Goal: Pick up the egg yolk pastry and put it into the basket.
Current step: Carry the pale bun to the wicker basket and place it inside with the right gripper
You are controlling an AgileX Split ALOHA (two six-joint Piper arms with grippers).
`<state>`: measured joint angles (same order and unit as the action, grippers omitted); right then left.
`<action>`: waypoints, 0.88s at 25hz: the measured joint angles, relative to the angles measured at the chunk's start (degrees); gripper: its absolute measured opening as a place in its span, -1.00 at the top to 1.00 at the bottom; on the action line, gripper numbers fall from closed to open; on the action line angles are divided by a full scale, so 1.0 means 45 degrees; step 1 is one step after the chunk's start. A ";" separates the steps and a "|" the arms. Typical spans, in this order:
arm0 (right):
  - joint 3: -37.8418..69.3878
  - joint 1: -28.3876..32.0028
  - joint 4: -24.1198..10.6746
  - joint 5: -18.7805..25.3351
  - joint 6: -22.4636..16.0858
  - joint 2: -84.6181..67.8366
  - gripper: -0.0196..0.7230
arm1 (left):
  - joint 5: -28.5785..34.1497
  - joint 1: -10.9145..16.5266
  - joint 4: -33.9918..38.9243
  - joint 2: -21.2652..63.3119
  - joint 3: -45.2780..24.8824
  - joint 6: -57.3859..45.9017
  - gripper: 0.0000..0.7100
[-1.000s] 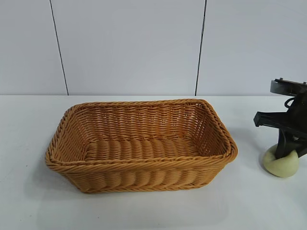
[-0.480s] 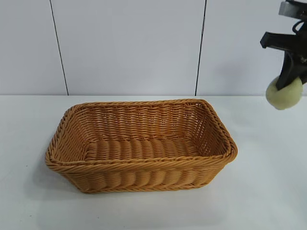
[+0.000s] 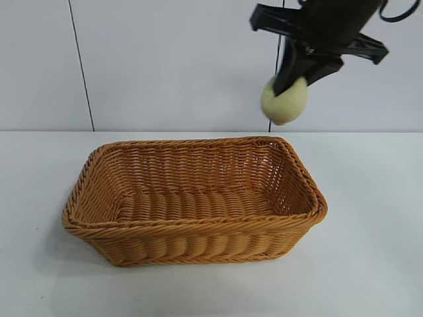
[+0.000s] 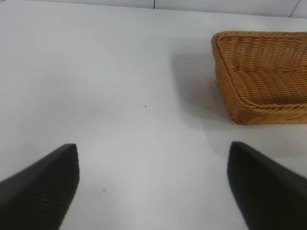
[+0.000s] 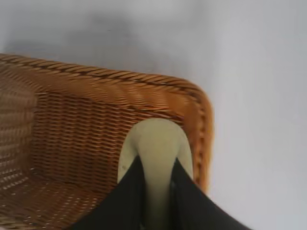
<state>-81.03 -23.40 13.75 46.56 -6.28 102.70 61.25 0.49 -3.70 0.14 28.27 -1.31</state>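
My right gripper [image 3: 292,78] is shut on the egg yolk pastry [image 3: 285,103], a pale cream-yellow lump, and holds it high in the air above the far right corner of the basket [image 3: 192,228]. In the right wrist view the pastry [image 5: 156,143] is squeezed between the two black fingers [image 5: 127,191] over the basket's corner [image 5: 192,96]. The orange-tan wicker basket is empty. My left gripper [image 4: 153,184] is open over bare table, with the basket's end [image 4: 249,110] ahead of it; it does not show in the exterior view.
The white table [image 3: 370,264] lies all around the basket. A pale panelled wall [image 3: 172,59] stands behind it.
My right gripper lifted the pastry off the table at the right and carried it up and left, to above the basket's far right corner.
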 joint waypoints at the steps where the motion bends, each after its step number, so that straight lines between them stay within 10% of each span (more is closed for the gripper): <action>1: 0.0000 -0.0346 0.0012 -0.0219 -0.0084 0.0236 0.71 | 0.0000 0.0000 0.0000 0.0000 0.0000 0.0000 -0.72; 16: 0.0000 -0.2353 0.0054 -0.2738 -0.0275 0.3855 0.68 | 0.0000 0.0000 0.0000 0.0000 0.0000 0.0000 -0.72; 22: -0.0438 -0.2353 0.0054 -0.2154 -0.0312 0.3855 -0.25 | 0.0000 0.0000 0.0000 0.0000 0.0000 0.0000 -0.72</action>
<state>-83.00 -33.99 13.99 36.87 -7.68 120.05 61.25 0.49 -3.70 0.14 28.27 -1.31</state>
